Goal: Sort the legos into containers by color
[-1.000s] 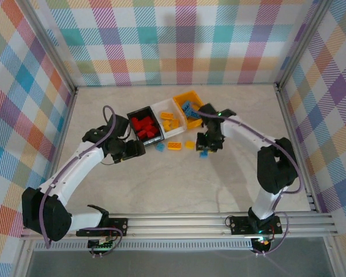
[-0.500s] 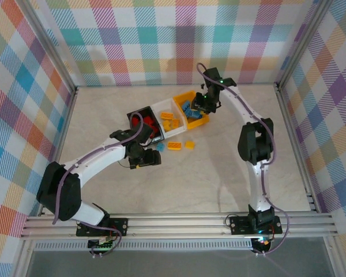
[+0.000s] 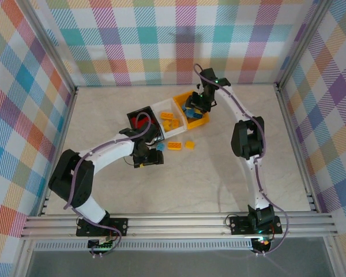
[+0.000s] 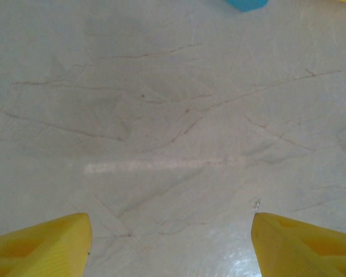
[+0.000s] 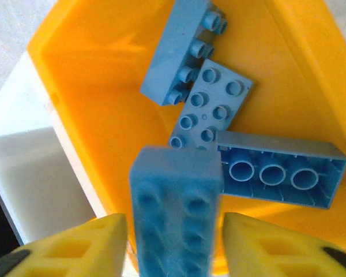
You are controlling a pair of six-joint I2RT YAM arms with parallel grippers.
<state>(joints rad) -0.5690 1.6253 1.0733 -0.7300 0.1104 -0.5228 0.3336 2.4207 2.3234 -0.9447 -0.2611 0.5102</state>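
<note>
The left gripper (image 4: 170,242), fingers parted and empty, hovers over bare marble tabletop (image 4: 161,115) near a stray blue plastic brick (image 3: 160,148). The right gripper (image 5: 170,245), spread, has a blurred blue studded brick (image 5: 176,213) between its fingers above the yellow-orange plastic bin (image 5: 92,109); the brick could bounce out over the rim.

Bare tabletop (image 4: 173,144) lies open between the left fingers (image 4: 40,245); one blue brick (image 4: 246,4) sits at its far edge. Between the right fingers (image 5: 75,248), a blue brick (image 5: 176,213) fills the gap above the brick-crowded yellow bin (image 5: 92,115).
</note>
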